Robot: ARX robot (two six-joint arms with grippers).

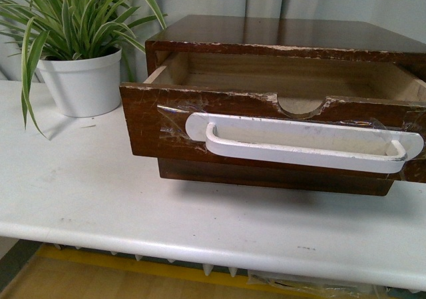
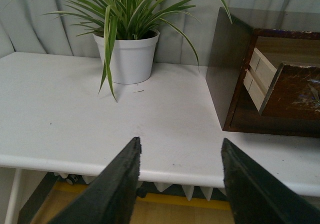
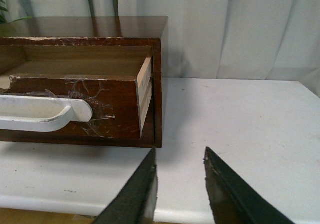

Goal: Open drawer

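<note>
Front view: the dark brown wooden drawer [image 1: 266,136] with its taped white bar handle [image 1: 303,142] stands pulled partway from its cabinet [image 1: 286,32] on the white table [image 1: 100,192]; left wrist view: the left gripper [image 2: 180,156] hangs apart, empty; right wrist view: the right gripper [image 3: 180,169], fingers apart, should hook the handle and pull straight.

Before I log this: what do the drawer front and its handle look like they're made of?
Drawer: dark brown wood with a glossy varnish, chipped pale along the top edge; the inner sides look like bare light wood. Handle: white-painted bar, scuffed, plastic or metal unclear, held on by crinkled clear tape.
</note>
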